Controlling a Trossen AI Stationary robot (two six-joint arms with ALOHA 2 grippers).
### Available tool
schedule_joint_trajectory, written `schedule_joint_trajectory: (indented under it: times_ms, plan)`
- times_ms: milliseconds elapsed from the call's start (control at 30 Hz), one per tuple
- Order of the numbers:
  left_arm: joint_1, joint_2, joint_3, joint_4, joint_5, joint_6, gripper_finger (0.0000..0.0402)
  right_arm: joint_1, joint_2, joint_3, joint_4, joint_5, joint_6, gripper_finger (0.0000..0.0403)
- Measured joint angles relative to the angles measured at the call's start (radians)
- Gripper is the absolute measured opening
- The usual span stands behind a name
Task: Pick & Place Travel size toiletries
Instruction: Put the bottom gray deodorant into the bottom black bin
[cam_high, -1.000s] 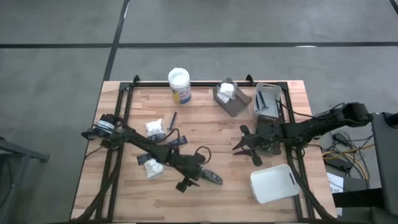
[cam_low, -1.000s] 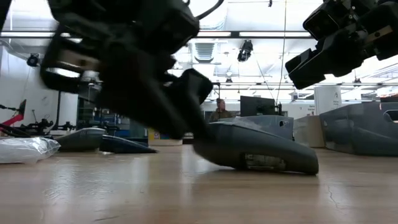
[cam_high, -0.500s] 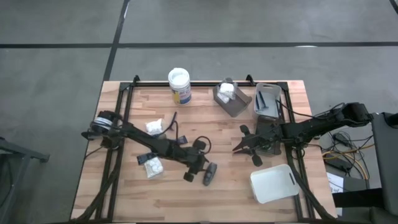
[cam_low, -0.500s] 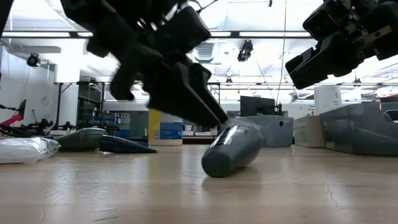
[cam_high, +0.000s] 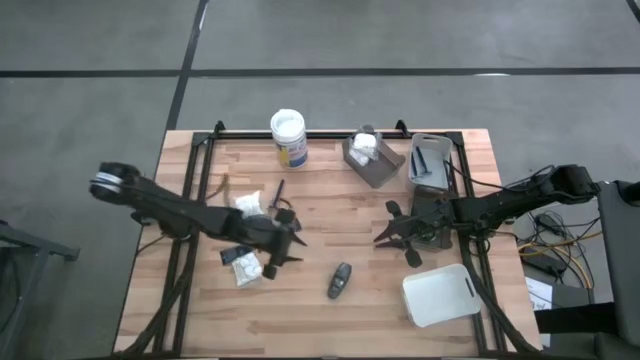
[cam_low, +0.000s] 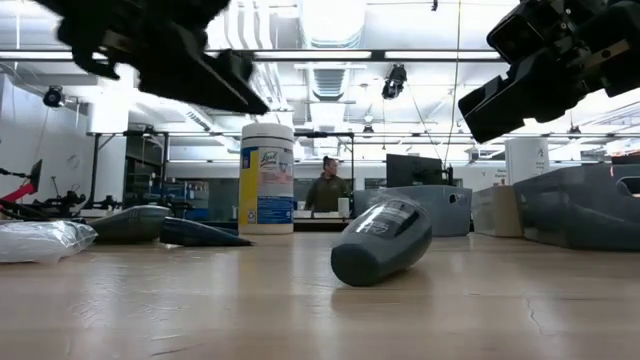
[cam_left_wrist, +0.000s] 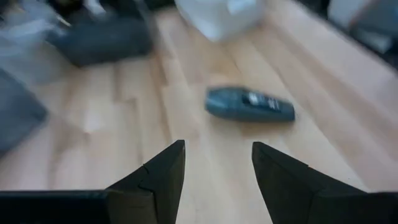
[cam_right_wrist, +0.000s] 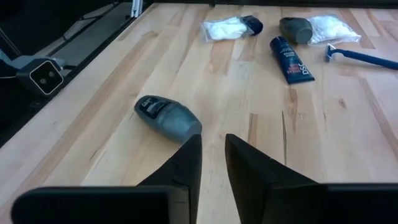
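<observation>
A dark grey oval bottle (cam_high: 340, 280) lies on its side on the wood, also seen in the low view (cam_low: 382, 240). My left gripper (cam_high: 290, 240) is open and hangs above the table, to the bottle's left and farther back; its wrist view shows the bottle (cam_left_wrist: 249, 104) ahead of the spread fingers. My right gripper (cam_high: 385, 235) is open, raised, right of the bottle (cam_right_wrist: 168, 117). White packets (cam_high: 248, 203) (cam_high: 245, 268), a blue tube (cam_right_wrist: 291, 59) and a blue razor (cam_right_wrist: 360, 57) lie on the table's left half.
A white-lidded jar (cam_high: 288, 137) stands at the far edge. Right of it are a grey tray (cam_high: 385, 165) holding a white packet, and a second grey tray (cam_high: 432, 160). A white tray (cam_high: 440, 293) sits at the near right. A person stands in the room beyond.
My left gripper has drawn back from the bottle, toward the table's left and far side, and risen. The bottle has turned about on the table: it lay crosswise, and now one end points toward the near edge. It has stayed near the same spot.
</observation>
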Motion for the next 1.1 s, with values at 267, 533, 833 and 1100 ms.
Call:
schedule_joint_trajectory:
  times_ms: [267,533,833,1100]
  plan:
    - [-0.006,-0.293,-0.272,0.207,0.012,-0.155,0.0193,0.000,0.000,0.000,0.009,0.000,0.001,0.0100]
    - [-0.045,-0.298,-0.299,0.028,0.053,-0.281,0.0193,0.000,0.000,0.000,0.010,0.000,0.001,0.0119]
    - [-0.047,-0.344,-0.279,-0.085,0.071,-0.232,0.0193,0.002,0.000,0.036,0.059,0.031,0.051,0.0135]
    - [-0.046,-0.457,-0.289,-0.084,-0.065,-0.203,0.0193,0.039,0.000,0.146,-0.036,-0.032,-0.091,0.0168]
